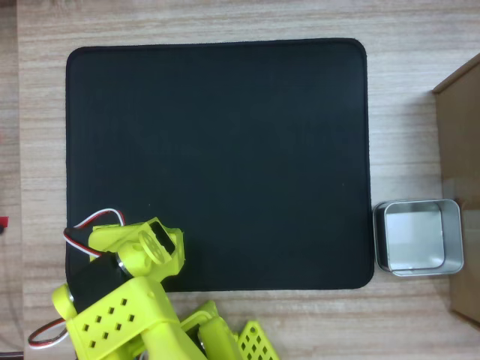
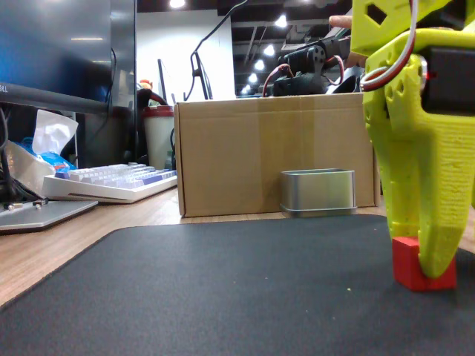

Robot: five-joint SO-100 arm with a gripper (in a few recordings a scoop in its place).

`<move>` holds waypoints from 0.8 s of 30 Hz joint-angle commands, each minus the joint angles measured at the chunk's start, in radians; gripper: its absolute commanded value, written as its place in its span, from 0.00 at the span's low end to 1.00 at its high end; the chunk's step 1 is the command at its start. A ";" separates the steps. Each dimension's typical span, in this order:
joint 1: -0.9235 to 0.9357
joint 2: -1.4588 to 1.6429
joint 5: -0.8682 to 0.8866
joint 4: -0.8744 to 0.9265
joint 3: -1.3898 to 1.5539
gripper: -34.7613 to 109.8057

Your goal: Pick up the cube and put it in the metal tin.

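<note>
gripper at cube, grasp unconfirmed

cube (image 2: 421, 265) resting on black mat (image 1: 217, 150), at its lower-left corner beneath the arm, presumably for pickup. gripper (image 2: 434, 259) lowered over cube, one yellow finger touching its front face. opening narrow, closing; hold: cannot tell. metal tin (image 1: 418, 237) empty, on counter (image 1: 225, 22) just beside mat's right edge, well apart from cube. cardboard box (image 2: 271, 156) behind tin.

Overhead cam straight down; fixed cam low at mat (image 2: 223, 297) level, facing tin (image 2: 318, 191); both share these.
</note>
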 commanded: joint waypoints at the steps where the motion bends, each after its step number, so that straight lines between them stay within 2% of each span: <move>1: 0.003 0.009 -0.012 -0.003 0.015 0.30; 7: 0.018 0.018 -0.014 -0.011 0.029 0.24; 11: 0.075 0.072 0.071 -0.067 0.008 0.24; 24: 0.238 0.353 0.278 -0.071 -0.035 0.24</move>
